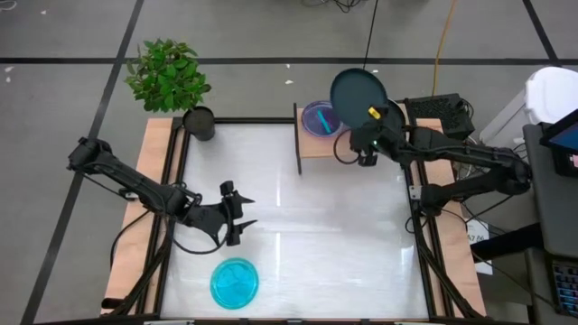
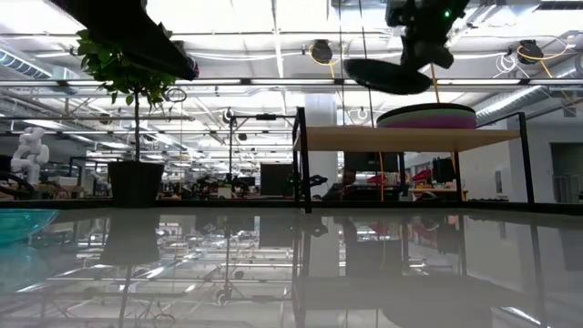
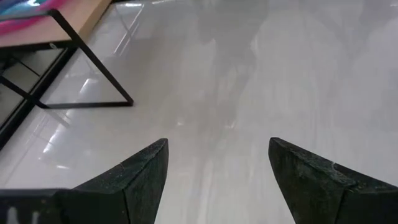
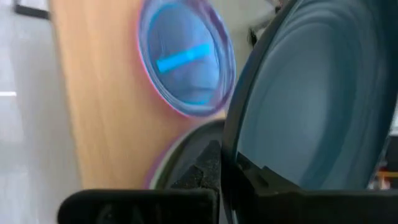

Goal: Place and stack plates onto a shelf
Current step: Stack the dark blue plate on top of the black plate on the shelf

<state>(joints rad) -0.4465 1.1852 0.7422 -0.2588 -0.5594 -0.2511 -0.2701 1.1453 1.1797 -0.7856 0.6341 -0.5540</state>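
Observation:
A black plate (image 1: 358,92) hangs in the air over the far right of the shelf (image 1: 318,146), held by my right gripper (image 1: 368,128). In the low view the black plate (image 2: 387,75) sits tilted, above the stack of plates (image 2: 426,116) on the shelf board (image 2: 401,138). The stack's top plate (image 4: 186,59) looks dark with a pale green rim. One translucent cyan plate (image 1: 235,282) lies flat on the table near its near edge. My left gripper (image 1: 242,215) is open over the table's left half, touching nothing. My right gripper (image 4: 227,168) pinches the black plate's rim (image 4: 231,146) between its two fingers, one finger on the hollow face and one on the underside. The plate is lifted clear of the shelf and the stack and stands tilted beyond the fingers.
A potted plant (image 1: 170,77) in a dark pot (image 1: 200,123) stands at the table's far left corner. The shelf's thin side panel (image 1: 297,137) and dark legs (image 3: 81,56) rise from the table. The glossy tabletop (image 1: 343,235) lies between the arms.

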